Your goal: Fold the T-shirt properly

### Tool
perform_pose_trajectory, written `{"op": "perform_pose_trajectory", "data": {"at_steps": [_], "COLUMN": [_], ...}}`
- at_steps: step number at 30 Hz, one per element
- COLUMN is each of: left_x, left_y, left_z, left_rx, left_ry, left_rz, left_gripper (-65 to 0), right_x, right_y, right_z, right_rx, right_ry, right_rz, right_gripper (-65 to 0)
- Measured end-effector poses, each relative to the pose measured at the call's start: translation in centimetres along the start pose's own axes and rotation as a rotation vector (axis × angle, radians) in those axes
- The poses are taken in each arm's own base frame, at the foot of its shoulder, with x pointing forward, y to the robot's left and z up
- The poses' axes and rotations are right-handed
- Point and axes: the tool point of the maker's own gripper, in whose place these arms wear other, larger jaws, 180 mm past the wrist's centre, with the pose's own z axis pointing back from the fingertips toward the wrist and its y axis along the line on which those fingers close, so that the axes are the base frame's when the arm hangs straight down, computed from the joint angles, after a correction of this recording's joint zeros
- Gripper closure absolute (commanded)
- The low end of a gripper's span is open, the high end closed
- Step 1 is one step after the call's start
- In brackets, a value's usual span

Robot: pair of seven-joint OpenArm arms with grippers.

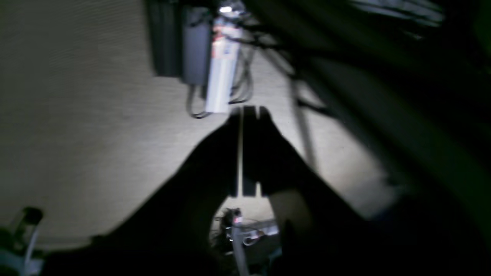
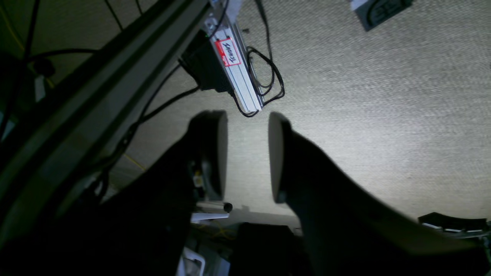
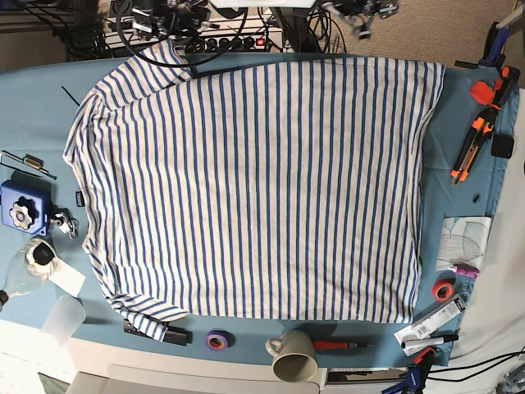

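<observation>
Nothing's been folded yet: the T-shirt [image 3: 254,185] is laid out flat across the blue table cloth [image 3: 33,107], untouched, while the right gripper [image 2: 247,157] is held up with jaws apart and the left gripper [image 1: 247,151] pressed together, empty.

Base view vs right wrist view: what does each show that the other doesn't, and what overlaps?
Only base: the T-shirt spread flat on the teal table cloth, with a mug, tape rolls and an orange cutter around it. Only right wrist: the right gripper's jaws, apart and empty, and a labelled aluminium rail. Shared: the right gripper and the carpet.
</observation>
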Motion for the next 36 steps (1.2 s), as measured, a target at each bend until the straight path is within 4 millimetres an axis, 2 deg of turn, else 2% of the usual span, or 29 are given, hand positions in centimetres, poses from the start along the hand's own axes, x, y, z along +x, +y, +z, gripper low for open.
{"op": "perform_pose_trajectory", "data": {"at_steps": [3,6,9,13,16,24,29,36], "left_x": [-0.6,-1.2,-1.8,-1.7,-1.6,-1.5,0.0,1.0], "left_y": [1.8,2.4,3.3,5.3,6.2,9.1,8.5,7.6], "left_z": [0.6,1.2,1.9,3.2,4.0,7.6,10.8,16.1], "left_rx": [0.032,0.030,0.037,0.072,0.089,0.163,0.151,0.182], "left_ry": [-0.012,-0.030,-0.032,-0.062,-0.088,-0.156,-0.248,-0.354], "left_rz": [-0.006,0.049,0.089,0.080,0.067,-0.011,-0.110,-0.233], "left_gripper": [0.0,0.0,0.0,0.0,0.0,0.0,0.0,0.0], "right_x": [0.4,0.4,-0.7,-3.6,-4.9,-4.6,-5.0,-5.5], "right_y": [-0.5,-0.1,0.0,-1.7,-2.7,-5.1,-5.3,-3.2], "right_z": [0.5,1.0,1.5,2.1,3.0,6.8,9.3,12.7], "right_rx": [0.022,0.092,0.140,0.110,0.083,0.005,-0.029,-0.006], "right_ry": [-0.007,-0.015,-0.022,-0.015,-0.028,-0.121,-0.159,-0.209], "right_rz": [-0.009,-0.015,-0.009,0.017,0.048,0.162,0.246,0.376], "right_gripper": [-19.1,-19.0,-19.0,-19.0,-19.0,-19.0,-19.0,-19.0]}}
